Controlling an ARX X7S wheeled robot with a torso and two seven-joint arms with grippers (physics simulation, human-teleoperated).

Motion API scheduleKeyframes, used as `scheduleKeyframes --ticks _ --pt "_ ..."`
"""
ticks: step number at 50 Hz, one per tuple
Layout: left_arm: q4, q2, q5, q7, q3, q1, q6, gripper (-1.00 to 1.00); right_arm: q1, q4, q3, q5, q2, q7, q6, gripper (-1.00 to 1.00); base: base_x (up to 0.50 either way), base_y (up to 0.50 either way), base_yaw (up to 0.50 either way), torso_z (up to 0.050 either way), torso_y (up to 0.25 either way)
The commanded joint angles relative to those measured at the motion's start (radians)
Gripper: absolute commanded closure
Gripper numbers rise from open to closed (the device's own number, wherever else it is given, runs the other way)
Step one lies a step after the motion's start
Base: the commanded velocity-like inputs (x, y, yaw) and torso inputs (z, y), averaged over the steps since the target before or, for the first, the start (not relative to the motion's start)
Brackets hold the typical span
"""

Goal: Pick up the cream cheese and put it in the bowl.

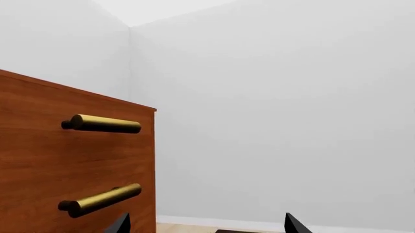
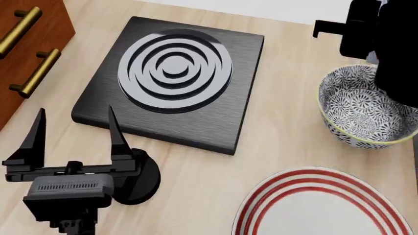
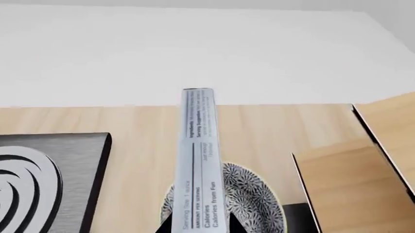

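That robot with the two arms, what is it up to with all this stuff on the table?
It is moving a box of cream cheese into the patterned bowl. The right gripper holds the box edge-on, and in its wrist view the bowl shows right behind the box, so it seems to be above the bowl and not yet let go. The left gripper is open and idle near the black stove plate. A red-ringed plate sits in front, unused.

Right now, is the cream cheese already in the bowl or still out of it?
Out. In the right wrist view the cream cheese stands edge-on in the right claw, above the bowl; the head view shows the bowl's visible interior empty.
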Motion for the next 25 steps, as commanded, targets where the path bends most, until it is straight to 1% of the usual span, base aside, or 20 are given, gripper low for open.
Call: scheduleKeyframes --ticks 1,4,17,25 --pt "0.008 -0.003 -0.008 0.002 -0.001 0.004 0.003 -1.00 0.059 0.195 -0.042 -0.088 -0.044 -0.075 -0.016 1.00 0.00 0.00 0.00 0.000 0.000" --pt "-0.007 0.000 0.001 -0.005 -0.001 0.001 0.006 -1.00 0.070 0.238 -0.040 -0.088 -0.043 -0.105 -0.019 1.00 0.00 0.00 0.00 0.003 0.000" --pt "0.000 -0.001 -0.009 0.000 0.000 0.000 -0.001 -1.00 0.081 0.298 -0.029 -0.064 -0.037 -0.087 0.022 1.00 0.00 0.00 0.00 0.000 0.001" --pt "-0.005 0.000 -0.016 0.005 -0.001 -0.001 0.002 -1.00 0.100 0.360 -0.043 -0.068 -0.058 -0.099 0.040 1.00 0.00 0.00 0.00 0.000 0.000"
